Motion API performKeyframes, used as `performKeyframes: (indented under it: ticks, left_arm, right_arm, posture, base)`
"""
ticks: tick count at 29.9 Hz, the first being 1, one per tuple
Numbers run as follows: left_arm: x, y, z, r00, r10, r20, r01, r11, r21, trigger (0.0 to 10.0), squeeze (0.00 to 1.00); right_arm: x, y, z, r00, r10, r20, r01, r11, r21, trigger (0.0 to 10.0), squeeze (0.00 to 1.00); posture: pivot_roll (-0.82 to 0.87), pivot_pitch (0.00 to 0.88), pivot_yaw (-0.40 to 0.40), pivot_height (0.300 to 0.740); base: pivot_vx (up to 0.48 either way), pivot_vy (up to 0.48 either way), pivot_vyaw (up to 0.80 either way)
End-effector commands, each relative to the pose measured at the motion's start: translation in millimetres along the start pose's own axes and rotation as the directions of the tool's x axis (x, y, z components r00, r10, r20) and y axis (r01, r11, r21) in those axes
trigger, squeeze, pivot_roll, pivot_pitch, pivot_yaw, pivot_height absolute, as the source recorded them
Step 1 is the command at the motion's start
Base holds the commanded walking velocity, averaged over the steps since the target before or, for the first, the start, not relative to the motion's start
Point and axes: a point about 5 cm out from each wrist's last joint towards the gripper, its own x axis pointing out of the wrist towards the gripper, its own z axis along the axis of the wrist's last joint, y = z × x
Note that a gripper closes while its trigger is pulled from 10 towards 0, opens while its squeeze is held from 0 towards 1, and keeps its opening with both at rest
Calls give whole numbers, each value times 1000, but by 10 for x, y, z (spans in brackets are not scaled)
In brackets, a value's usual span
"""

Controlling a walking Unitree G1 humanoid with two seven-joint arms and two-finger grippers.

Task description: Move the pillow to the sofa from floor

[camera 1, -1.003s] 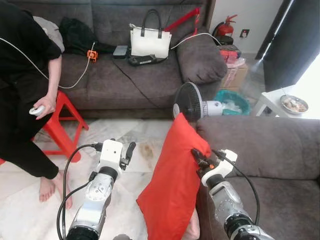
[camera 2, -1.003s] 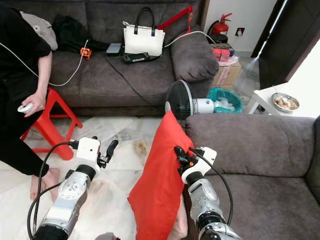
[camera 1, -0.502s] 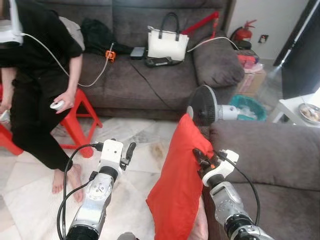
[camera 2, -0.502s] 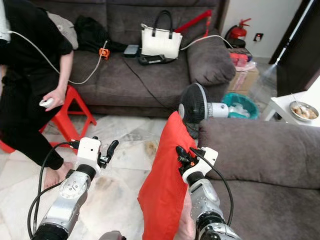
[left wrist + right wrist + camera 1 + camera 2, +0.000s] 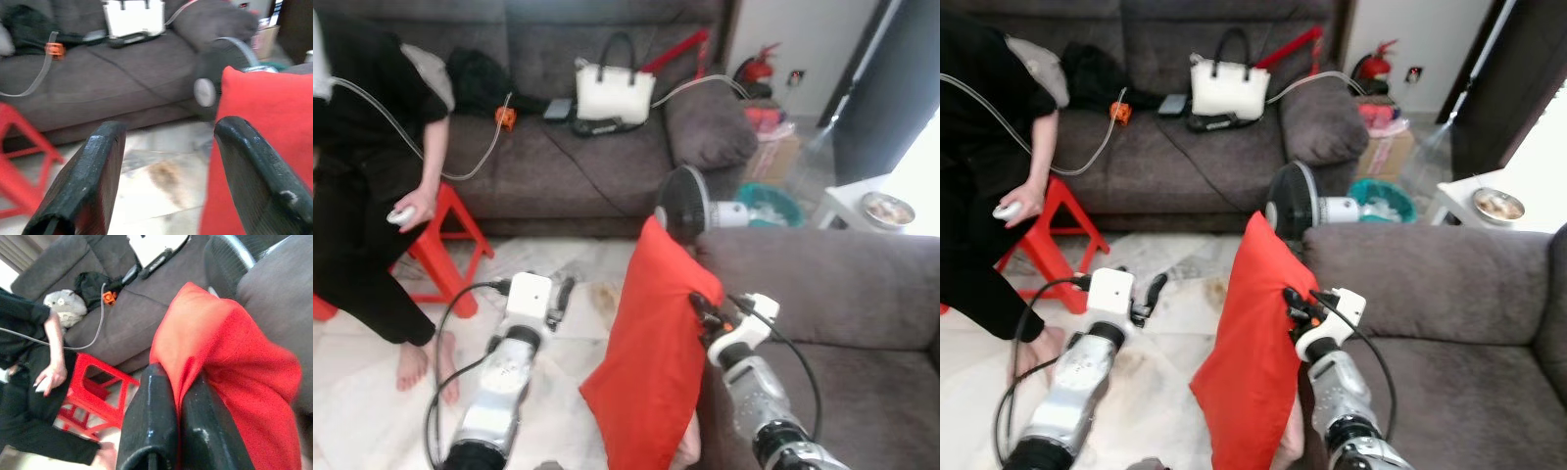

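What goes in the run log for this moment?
phase: carry | right claw: shut on red pillow edge, pillow lifted beside grey sofa | left claw: open, empty

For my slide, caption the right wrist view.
Right gripper pinching the red pillow's edge, grey sofa beside it.

Pillow [image 5: 651, 352] upright at lower centre, against the arm end of the near sofa [image 5: 832, 294] at lower right, pinched at its edge by the right gripper [image 5: 697, 306]; left gripper [image 5: 561, 297] to its left, apart, over the floor [image 5: 558, 264]. Fan [image 5: 683, 202] just behind the pillow. Far sofa [image 5: 558, 157] across the top with a handbag [image 5: 614, 88] on its seat; person [image 5: 362, 186] and stool [image 5: 435, 245] at left.
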Motion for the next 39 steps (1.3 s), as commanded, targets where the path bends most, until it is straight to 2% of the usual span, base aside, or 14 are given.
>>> performKeyframes:
  ticks: [1, 7, 27, 35, 39]
  left_arm:
    - [-16, 79, -15, 1000, 19, -6, -19, 1000, 23, 10000, 0]
    - [-19, 100, -27, 999, 39, -14, -40, 999, -12, 10000, 0]
    - [-16, 108, -16, 999, 38, -8, -38, 999, -12, 10000, 0]
    - [-11, 101, -17, 999, 37, -10, -37, 999, -17, 10000, 0]
    - [-10, 93, -18, 999, 36, -10, -36, 999, -20, 10000, 0]
  right_arm:
    - [138, 148, 237, 993, 71, 98, -66, 996, -52, 10000, 0]
    - [144, 158, 230, 993, 72, 95, -67, 996, -51, 10000, 0]
    - [151, 173, 212, 993, 71, 91, -67, 997, -47, 10000, 0]
    - [148, 157, 228, 993, 63, 98, -59, 997, -43, 10000, 0]
    - [146, 153, 229, 993, 62, 98, -58, 997, -42, 10000, 0]
  posture:
    - [166, 11, -67, 740]
    - [166, 13, -68, 740]
    - [168, 23, -64, 740]
    - [165, 24, -65, 740]
    - [165, 23, -67, 740]
  base:
    - [0, 0, 0]
    - [0, 54, 0]
    - [0, 472, 0]
    - [0, 0, 0]
    - [0, 480, 0]
